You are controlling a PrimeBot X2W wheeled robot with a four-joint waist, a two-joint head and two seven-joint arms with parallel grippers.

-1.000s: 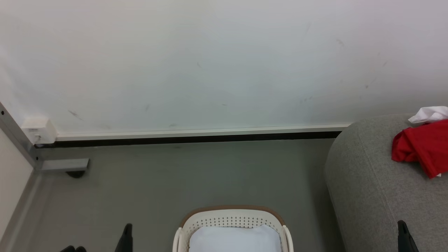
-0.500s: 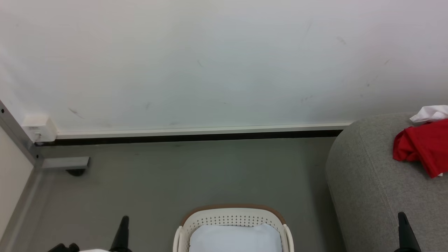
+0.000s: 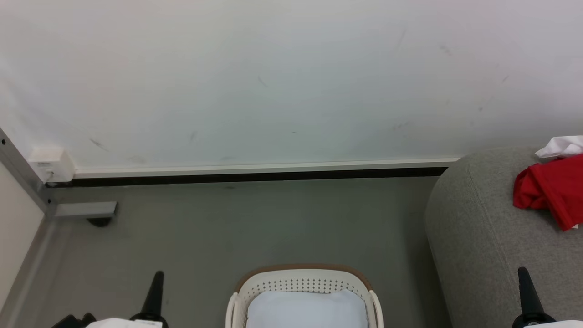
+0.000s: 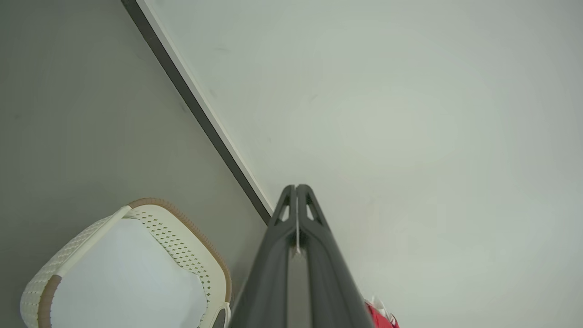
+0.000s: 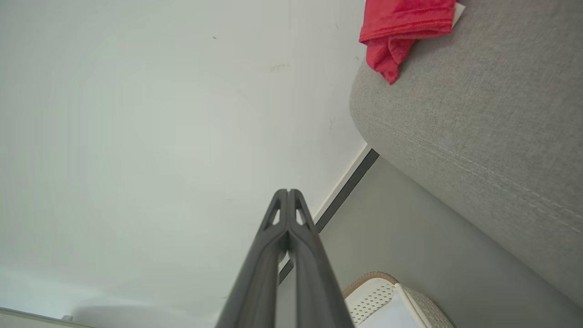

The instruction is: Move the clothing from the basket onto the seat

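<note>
Red clothing (image 3: pixel 551 193) with a white part lies bunched on the grey seat (image 3: pixel 483 237) at the right; the right wrist view has the same clothing (image 5: pixel 401 32) on the seat (image 5: pixel 478 114). The cream basket (image 3: pixel 300 281) with its brown rim stands on the floor at bottom centre and holds a flat pale sheet (image 3: pixel 307 310). My left gripper (image 3: pixel 157 278) rises left of the basket, shut and holding nothing (image 4: pixel 296 187). My right gripper (image 3: pixel 522 273) stands over the seat's near part, shut and holding nothing as well (image 5: pixel 288 192). The basket (image 4: pixel 182 228) lies right of the left fingers.
A white wall (image 3: pixel 273 82) with a pale and black skirting strip (image 3: pixel 255 175) closes the far side. A grey metal post and foot (image 3: pixel 82 210) with a white box (image 3: pixel 48 164) stand at the left. Grey floor (image 3: pixel 255 223) lies between wall and basket.
Both grippers have risen a little in the head view, showing more of their fingers and pale wrists. The head view has shifted slightly. Basket, sheet and clothing lie as before.
</note>
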